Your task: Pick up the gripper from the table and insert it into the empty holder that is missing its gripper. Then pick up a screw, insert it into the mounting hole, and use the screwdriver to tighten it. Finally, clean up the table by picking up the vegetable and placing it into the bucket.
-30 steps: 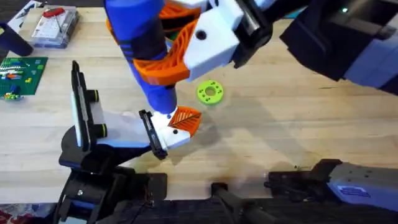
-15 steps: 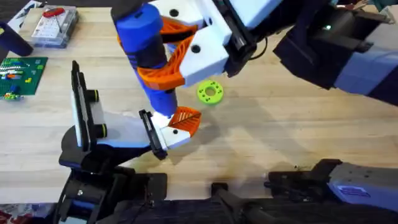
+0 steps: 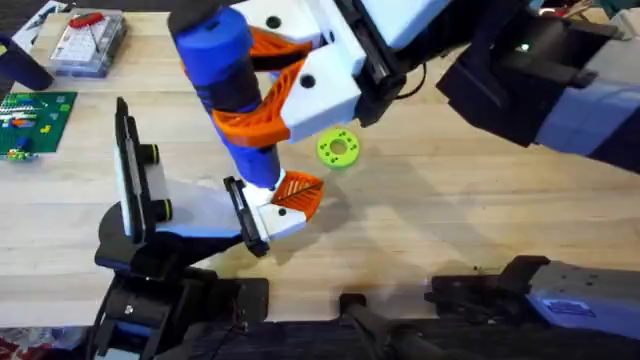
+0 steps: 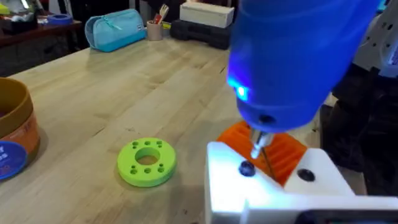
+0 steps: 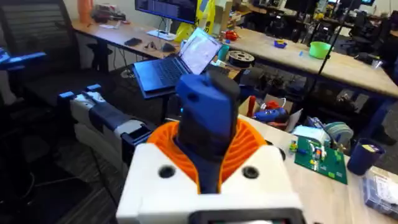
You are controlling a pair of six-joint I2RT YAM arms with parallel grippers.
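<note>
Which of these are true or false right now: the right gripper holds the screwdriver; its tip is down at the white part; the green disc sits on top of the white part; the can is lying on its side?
1. The right gripper holds the screwdriver. True.
2. The screwdriver's metal tip is down at the white part. True.
3. The green disc sits on top of the white part. False: it lies on the table beside it.
4. The can is lying on its side. False: it stands upright.
</note>
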